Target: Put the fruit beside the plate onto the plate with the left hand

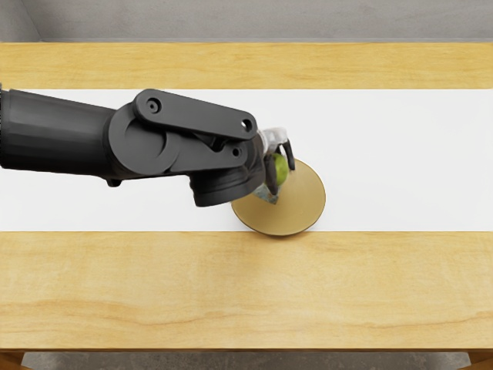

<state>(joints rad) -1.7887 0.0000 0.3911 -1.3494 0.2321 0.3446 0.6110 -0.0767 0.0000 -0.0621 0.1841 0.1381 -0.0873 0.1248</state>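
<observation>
A round tan plate (296,200) lies on the white strip at the middle of the table. My left arm reaches in from the left edge, and its hand (276,171) hangs over the plate's back rim. The fingers are curled around a small green fruit (281,169), which shows only partly between them. The fruit is held just above or at the plate's back part; I cannot tell if it touches the plate. The wrist housing hides the plate's left edge.
A white runner (400,162) crosses the wooden table (246,285) from side to side. Bare wood lies in front and behind it.
</observation>
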